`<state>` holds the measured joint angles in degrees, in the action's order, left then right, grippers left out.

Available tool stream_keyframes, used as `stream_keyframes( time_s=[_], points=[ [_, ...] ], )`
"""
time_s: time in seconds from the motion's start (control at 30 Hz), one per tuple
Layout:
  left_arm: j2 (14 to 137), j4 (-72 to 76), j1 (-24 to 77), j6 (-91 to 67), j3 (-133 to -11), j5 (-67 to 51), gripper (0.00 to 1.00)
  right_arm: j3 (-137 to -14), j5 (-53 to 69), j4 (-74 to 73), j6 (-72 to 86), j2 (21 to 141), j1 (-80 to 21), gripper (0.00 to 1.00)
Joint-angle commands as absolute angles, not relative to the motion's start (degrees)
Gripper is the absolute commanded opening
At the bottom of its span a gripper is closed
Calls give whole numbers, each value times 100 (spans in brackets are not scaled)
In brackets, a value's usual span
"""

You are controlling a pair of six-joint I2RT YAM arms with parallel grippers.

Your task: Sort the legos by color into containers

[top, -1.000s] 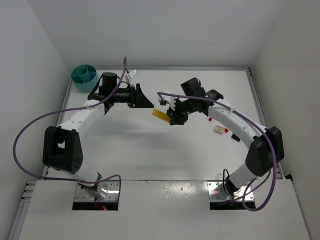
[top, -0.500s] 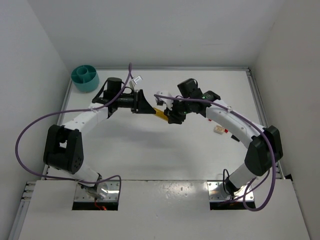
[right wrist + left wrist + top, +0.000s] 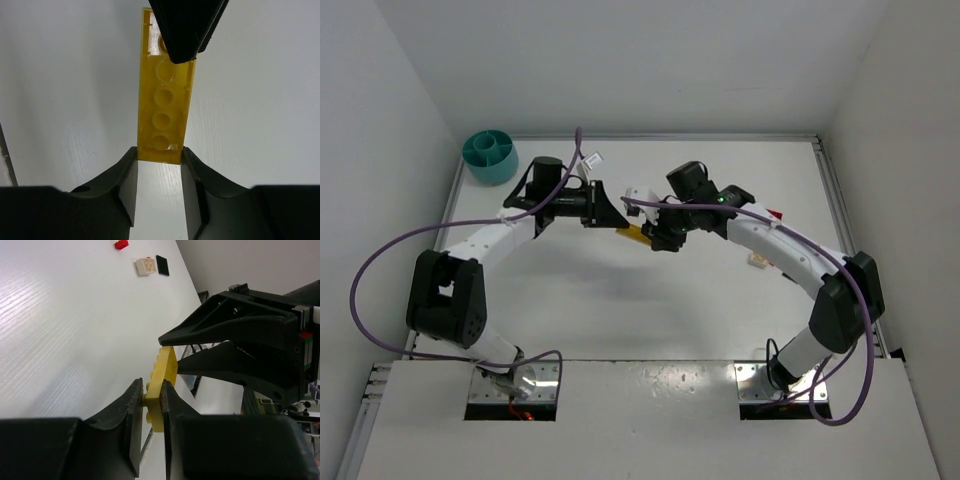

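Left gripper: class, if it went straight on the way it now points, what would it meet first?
The right gripper, pinching the far end of the yellow plate that the left gripper grips; only that plate lies between them.

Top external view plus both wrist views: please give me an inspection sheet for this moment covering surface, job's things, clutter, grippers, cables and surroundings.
Surface: white table, no spills or marks seen.
Job's things: yellow plate is held above mid-table. The teal bowl sits at the far left corner. A red brick lies loose on the right side.
Clutter: cream block and black tile lie side by side near the red brick.
Grippers: left gripper and right gripper each clamp one end of the yellow plate.
Cables: purple cables loop off both arms, away from the bricks.
Surroundings: white walls, nothing else seen.
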<state>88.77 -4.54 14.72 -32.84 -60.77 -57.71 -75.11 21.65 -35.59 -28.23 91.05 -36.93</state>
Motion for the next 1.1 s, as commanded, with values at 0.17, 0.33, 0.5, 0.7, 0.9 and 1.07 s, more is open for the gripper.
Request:
stream_keyframes(
  time_s=[0.17,0.33,0.5,0.7,0.9,1.07],
  points=[
    [8122,-808,915,-2506,-5968,-5405,5,-7479,2204,-3435,-2382,8552,-3604,67],
    [8251,-1816,29,-1035,-6745,-5405,5,-6963,2216,-3674,-2330,8052,-3604,70],
    [9332,-4128,-711,719,-8987,-4643,9,-6460,1881,-3358,-2329,7770,-3551,71],
    [10476,-4256,-1564,984,-11126,-3124,7,-6381,1819,-3234,-2268,7770,-3551,71],
    [11362,-4017,-1898,1038,-12275,-2313,7,-6381,1819,-3234,-2215,7831,-3551,71],
    [12163,-4017,-2196,440,-13270,-1837,4,-6276,1819,-3182,-2215,7883,-3551,71]
  ],
)
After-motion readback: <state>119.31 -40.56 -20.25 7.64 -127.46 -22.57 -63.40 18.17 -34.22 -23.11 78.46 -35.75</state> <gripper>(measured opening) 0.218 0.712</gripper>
